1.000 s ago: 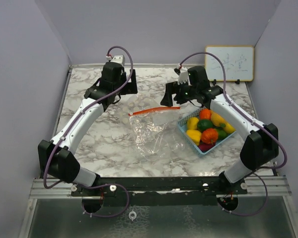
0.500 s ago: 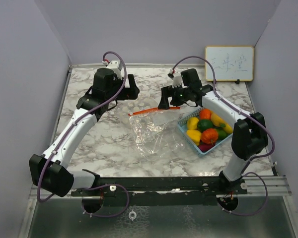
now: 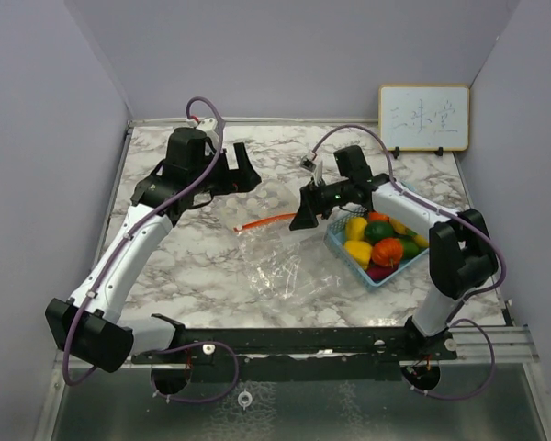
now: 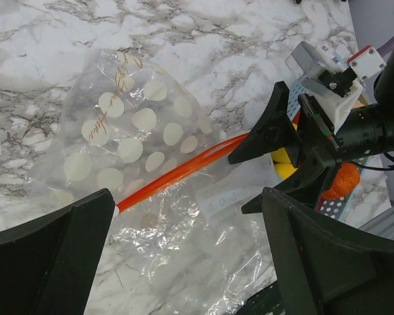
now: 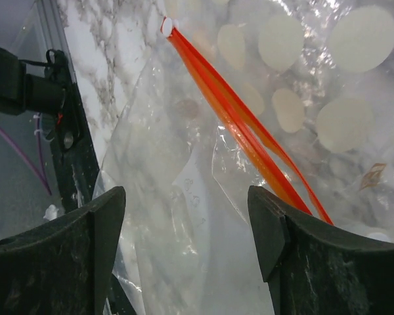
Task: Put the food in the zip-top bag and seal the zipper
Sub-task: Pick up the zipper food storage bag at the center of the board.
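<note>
The clear zip-top bag (image 3: 277,264) lies crumpled mid-table, its orange zipper (image 3: 266,221) across the middle. The food (image 3: 378,241), yellow, orange, green and dark red toy pieces, sits in the light blue basket (image 3: 351,262) right of the bag. My right gripper (image 3: 305,213) is open, low over the zipper's right end; in the right wrist view (image 5: 187,243) bag film lies between its fingers and the zipper (image 5: 243,125) runs above. My left gripper (image 3: 243,175) is open and empty, above the bag's far left; in the left wrist view (image 4: 190,256) it looks down on the bag (image 4: 131,131).
A small whiteboard (image 3: 423,118) stands at the back right against the wall. Grey walls close in the marble table (image 3: 165,266) on three sides. The basket stands close to the right arm's elbow.
My right gripper has come down and nearer, onto the zipper's right end. The zipper has shifted nearer and bent. My left arm has swung left, its gripper turned toward the bag.
</note>
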